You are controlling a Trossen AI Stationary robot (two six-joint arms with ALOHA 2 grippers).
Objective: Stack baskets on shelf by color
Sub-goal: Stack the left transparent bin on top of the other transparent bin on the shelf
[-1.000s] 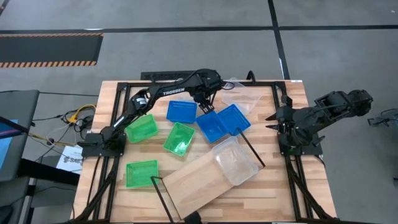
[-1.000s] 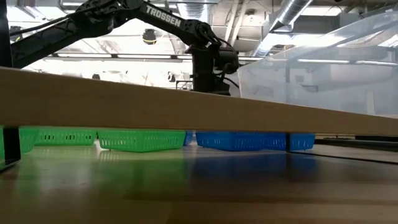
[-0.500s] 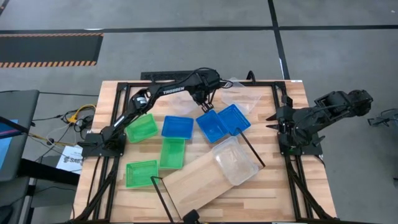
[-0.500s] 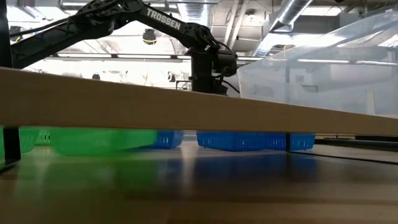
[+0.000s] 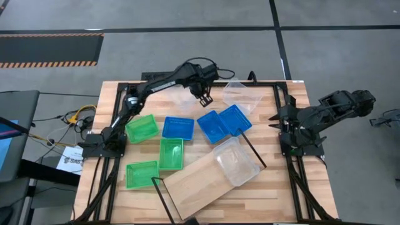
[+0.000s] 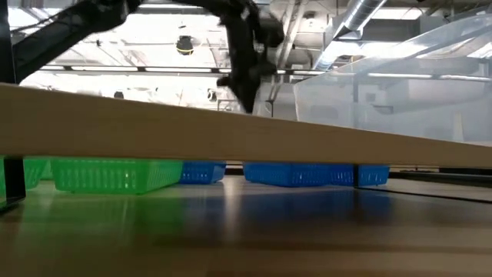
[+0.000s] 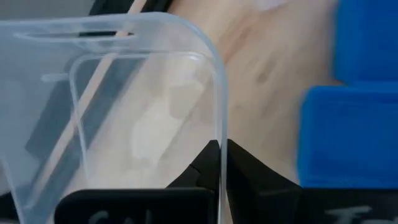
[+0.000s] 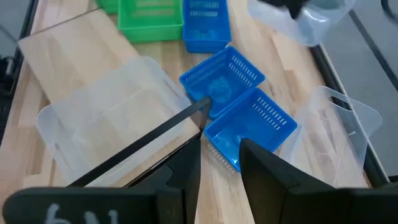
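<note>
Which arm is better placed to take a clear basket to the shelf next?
Left. Its hand is shut on a clear basket at the rim; the right hand sits open and empty at the table's right edge.

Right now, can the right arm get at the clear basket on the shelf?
Probably yes, from above. Nothing covers the clear basket, and the right gripper is open nearby. The wire frame at that end of the shelf stands between them, so a level approach looks blocked.
</note>
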